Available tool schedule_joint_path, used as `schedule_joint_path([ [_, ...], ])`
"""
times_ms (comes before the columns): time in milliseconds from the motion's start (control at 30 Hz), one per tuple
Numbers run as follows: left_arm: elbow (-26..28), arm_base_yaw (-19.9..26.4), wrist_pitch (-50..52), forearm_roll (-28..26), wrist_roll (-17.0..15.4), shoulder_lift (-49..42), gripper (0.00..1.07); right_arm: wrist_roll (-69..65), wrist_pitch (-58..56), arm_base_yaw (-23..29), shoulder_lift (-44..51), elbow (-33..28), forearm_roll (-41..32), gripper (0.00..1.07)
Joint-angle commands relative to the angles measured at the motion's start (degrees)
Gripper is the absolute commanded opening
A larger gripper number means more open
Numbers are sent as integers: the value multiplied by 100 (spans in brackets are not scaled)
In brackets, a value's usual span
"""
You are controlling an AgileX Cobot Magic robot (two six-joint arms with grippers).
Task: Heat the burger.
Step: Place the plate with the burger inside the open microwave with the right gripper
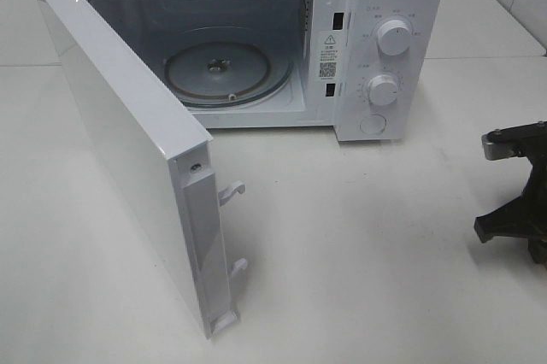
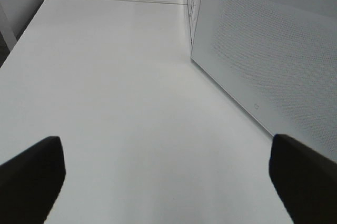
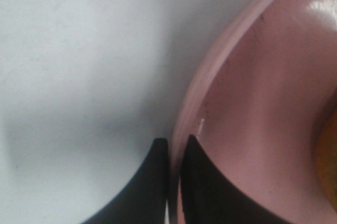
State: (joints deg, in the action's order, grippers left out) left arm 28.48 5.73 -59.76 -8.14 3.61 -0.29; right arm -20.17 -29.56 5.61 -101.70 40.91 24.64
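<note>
In the right wrist view my right gripper (image 3: 174,182) is shut on the rim of a pink plate (image 3: 253,103), one dark finger outside the rim and one inside. A yellow-brown sliver (image 3: 329,155) at the frame's edge on the plate is all that shows of the burger. In the exterior high view only part of the right arm (image 1: 513,193) shows at the right edge; plate and burger are out of that frame. My left gripper (image 2: 168,182) is open over bare table, beside the microwave door (image 2: 263,50).
A white microwave (image 1: 385,39) stands at the back with its door (image 1: 128,142) swung wide open toward the front left. Its glass turntable (image 1: 226,69) is bare. White table (image 1: 359,253) stretches between the microwave and the right arm.
</note>
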Motion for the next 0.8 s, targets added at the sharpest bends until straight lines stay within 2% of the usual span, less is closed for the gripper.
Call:
schedule_joint_path([
  [33, -11, 6, 46, -29, 0, -120, 98, -390, -258, 206, 103, -97, 6, 0],
  [300, -11, 6, 46, -29, 0, -120, 98, -1186, -745, 584, 275, -97, 802, 0],
  [367, -11, 6, 46, -29, 0, -120, 98, -1421, -985, 814, 378, -97, 1049, 0],
  [733, -11, 6, 46, -29, 0, -120, 98, -1524, -1541, 1352, 888, -97, 1392, 0],
  [800, -11, 6, 46, -29, 0, -120, 98, -1541, -1828, 1604, 1146, -97, 1501, 0],
])
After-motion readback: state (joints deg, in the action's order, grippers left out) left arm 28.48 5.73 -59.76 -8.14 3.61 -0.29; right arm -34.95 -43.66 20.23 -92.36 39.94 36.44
